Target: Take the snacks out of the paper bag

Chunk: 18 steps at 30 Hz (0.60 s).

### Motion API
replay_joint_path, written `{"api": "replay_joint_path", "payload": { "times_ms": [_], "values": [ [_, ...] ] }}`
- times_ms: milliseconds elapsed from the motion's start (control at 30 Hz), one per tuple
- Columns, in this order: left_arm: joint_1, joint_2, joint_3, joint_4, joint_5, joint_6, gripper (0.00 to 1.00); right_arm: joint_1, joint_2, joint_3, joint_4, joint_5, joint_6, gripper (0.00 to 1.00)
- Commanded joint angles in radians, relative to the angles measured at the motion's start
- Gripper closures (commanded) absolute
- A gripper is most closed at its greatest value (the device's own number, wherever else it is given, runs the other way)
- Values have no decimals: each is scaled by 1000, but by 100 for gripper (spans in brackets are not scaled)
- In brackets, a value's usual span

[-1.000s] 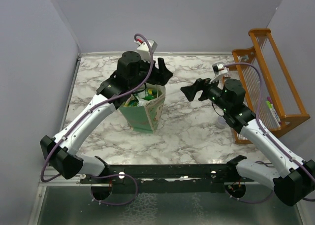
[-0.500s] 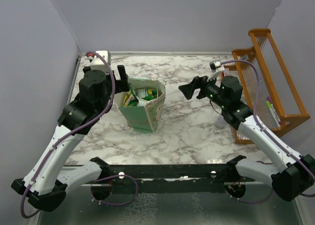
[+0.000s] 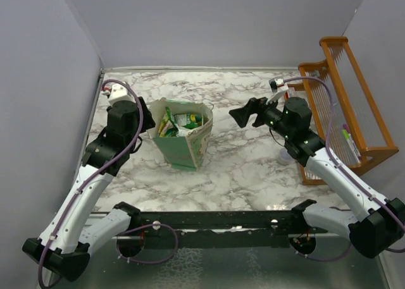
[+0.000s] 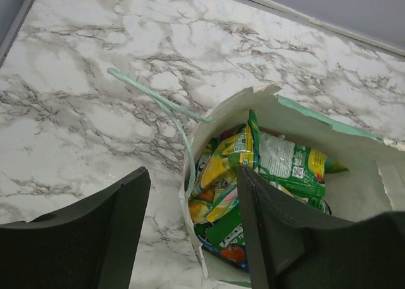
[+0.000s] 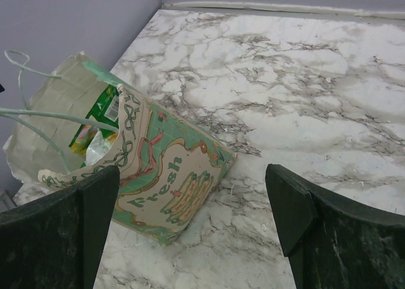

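Observation:
The pale-green paper bag [image 3: 187,143] stands upright and open at the table's middle left. Its printed side shows in the right wrist view [image 5: 171,175]. Several snacks [image 3: 179,122] sit inside, mostly bright green and yellow-green packets [image 4: 285,166]. My left gripper [image 3: 146,116] is open and empty at the bag's left rim [image 4: 228,109]. In its wrist view [image 4: 193,238] one finger is outside the bag and the other is over the inside. My right gripper [image 3: 243,115] is open and empty, in the air to the right of the bag, apart from it [image 5: 193,232].
An orange wooden rack [image 3: 345,105] stands at the right edge. A small translucent cup [image 3: 285,155] shows partly beside the right arm. One of the bag's thin pale-green handles [image 4: 158,99] hangs out over the marble to its left. Grey walls close the left and back.
My left arm has swung from over the bag's back edge round to the bag's left side, its open gripper now straddling the left rim. The right gripper barely moved. The bag stayed put.

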Motion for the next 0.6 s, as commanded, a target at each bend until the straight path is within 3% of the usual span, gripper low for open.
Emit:
{"api": "replay_joint_path", "payload": {
  "times_ms": [0, 133, 400, 567],
  "values": [
    [16, 30, -22, 83, 13, -27, 41, -3, -2, 6, 22, -24, 9, 1],
    [64, 73, -52, 144, 14, -24, 45, -4, -6, 2, 20, -24, 13, 1],
    [123, 110, -74, 177, 60, -28, 64, -3, -27, -14, 13, 1, 3, 1],
    [154, 126, -84, 214, 57, -18, 66, -3, -13, -12, 16, -7, 9, 1]
  ]
}}
